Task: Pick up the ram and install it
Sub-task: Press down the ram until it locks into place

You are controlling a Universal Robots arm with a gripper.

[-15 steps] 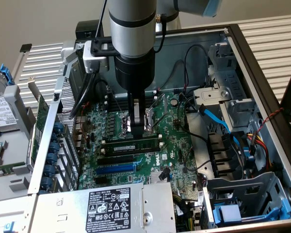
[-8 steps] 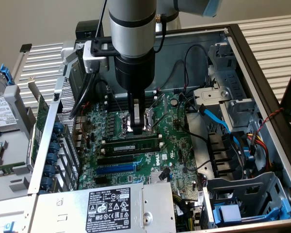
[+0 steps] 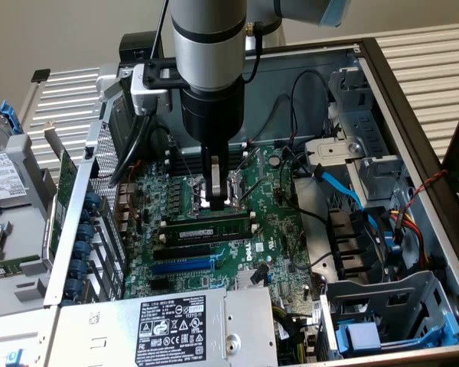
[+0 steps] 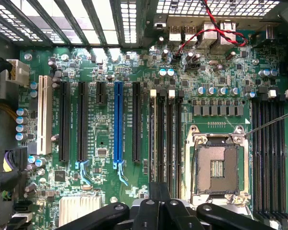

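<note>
The arm's wide black wrist hid much of the motherboard (image 3: 214, 237) behind it in the exterior view, and the fingertips were hard to separate from the CPU socket (image 3: 214, 187) clutter. The gripper (image 3: 216, 200) stood closed down narrow, its tips at the upper edge of the ram (image 3: 206, 227). The ram lay among the black memory slots (image 3: 185, 251), its long axis running from the exterior view's left to right.

1. An open computer case (image 3: 413, 115) carries everything, lying on its side.
2. On its floor lies the green motherboard (image 3: 279, 229), with black slots, a blue slot (image 4: 118, 122) and an empty processor socket (image 4: 217, 167).
3. The ram (image 3: 210, 227) sits along the board's memory slots.
4. A grey power supply (image 3: 99, 329) lies beside the board.
</note>
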